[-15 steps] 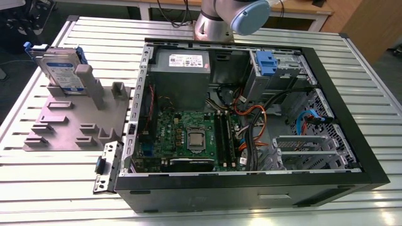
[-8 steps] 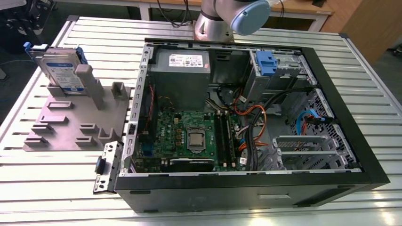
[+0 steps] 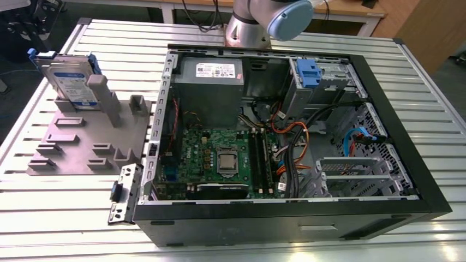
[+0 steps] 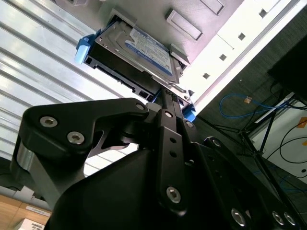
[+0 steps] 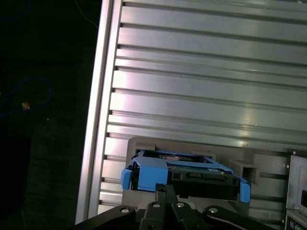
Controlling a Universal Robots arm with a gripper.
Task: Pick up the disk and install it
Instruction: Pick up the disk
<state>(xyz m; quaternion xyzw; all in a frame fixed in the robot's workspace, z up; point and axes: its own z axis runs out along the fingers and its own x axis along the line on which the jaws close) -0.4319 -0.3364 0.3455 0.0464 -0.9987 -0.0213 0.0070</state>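
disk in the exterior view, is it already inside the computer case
No, the disk stands on edge in a grey holder outside the open computer case, toward the exterior view's left.

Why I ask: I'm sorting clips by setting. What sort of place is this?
Probably a robotics lab or assembly test bench. An opened computer case lies on a ribbed metal table, the disk stands upright in a grey fixture beside it, and a robot arm stands on the table.
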